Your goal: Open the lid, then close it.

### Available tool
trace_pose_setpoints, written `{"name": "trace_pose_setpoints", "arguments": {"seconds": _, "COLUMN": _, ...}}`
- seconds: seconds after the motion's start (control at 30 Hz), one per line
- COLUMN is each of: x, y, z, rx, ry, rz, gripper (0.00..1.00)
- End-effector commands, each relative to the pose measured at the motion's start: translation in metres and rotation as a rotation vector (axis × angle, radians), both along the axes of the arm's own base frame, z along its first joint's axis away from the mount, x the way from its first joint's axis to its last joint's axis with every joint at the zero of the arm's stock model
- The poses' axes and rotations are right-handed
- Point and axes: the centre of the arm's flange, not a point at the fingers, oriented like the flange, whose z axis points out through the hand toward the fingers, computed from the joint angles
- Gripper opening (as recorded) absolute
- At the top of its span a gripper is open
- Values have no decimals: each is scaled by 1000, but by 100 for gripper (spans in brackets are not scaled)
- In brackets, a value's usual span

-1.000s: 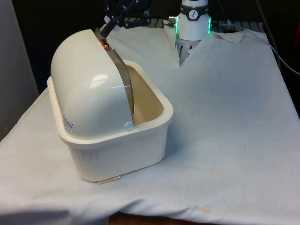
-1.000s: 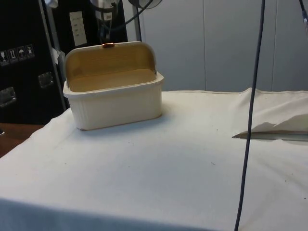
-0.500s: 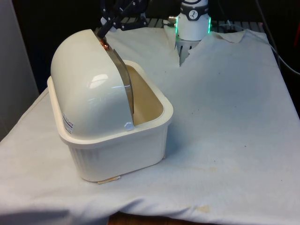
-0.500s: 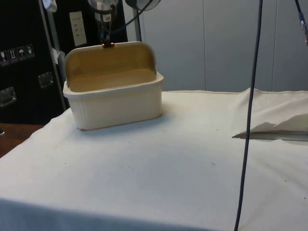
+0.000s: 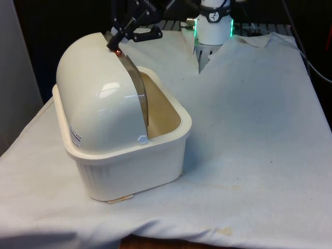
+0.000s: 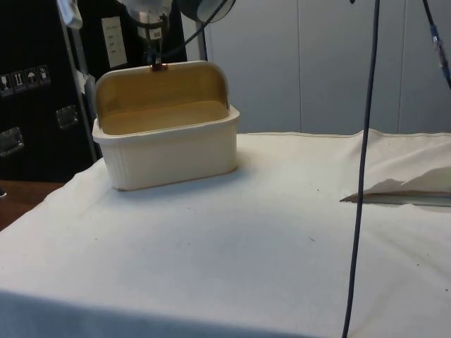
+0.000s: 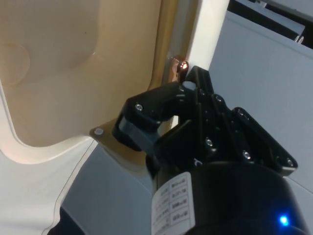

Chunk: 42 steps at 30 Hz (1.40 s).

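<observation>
The white cloth is lying creased beneath everything. The ribbed cream bread box is sitting below the jaws, its smooth domed lid rolled open. The black gripper is against the small copper handle, jaws narrow, fingertips partly hidden.

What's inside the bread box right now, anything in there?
Through the open lid, the side view shows a bare tan floor and back wall inside the bread box; no item visible. The front strip of the floor, behind the near wall, is hidden. The hand is at the lid's copper handle.
</observation>
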Motion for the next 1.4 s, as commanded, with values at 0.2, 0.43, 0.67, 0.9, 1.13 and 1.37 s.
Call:
{"name": "trace_pose_setpoints", "arguments": {"seconds": 0.2, "x": -4, "y": 5, "z": -3, "rx": 11, "ry": 29, "rz": 11, "gripper": 0}}
{"name": "trace_pose_setpoints", "arguments": {"seconds": 0.43, "x": -5, "y": 7, "z": -3, "rx": 39, "ry": 51, "rz": 26, "gripper": 0}}
{"name": "trace_pose_setpoints", "arguments": {"seconds": 0.67, "x": -2, "y": 7, "z": -1, "rx": 52, "ry": 66, "rz": 32, "gripper": 0}}
{"name": "trace_pose_setpoints", "arguments": {"seconds": 0.9, "x": -3, "y": 9, "z": -5, "rx": 116, "ry": 115, "rz": 67, "gripper": 0}}
{"name": "trace_pose_setpoints", "arguments": {"seconds": 1.13, "x": -3, "y": 11, "z": -4, "rx": 149, "ry": 144, "rz": 87, "gripper": 0}}
{"name": "trace_pose_setpoints", "arguments": {"seconds": 1.37, "x": -3, "y": 12, "z": -3, "rx": 180, "ry": 170, "rz": 106, "gripper": 0}}
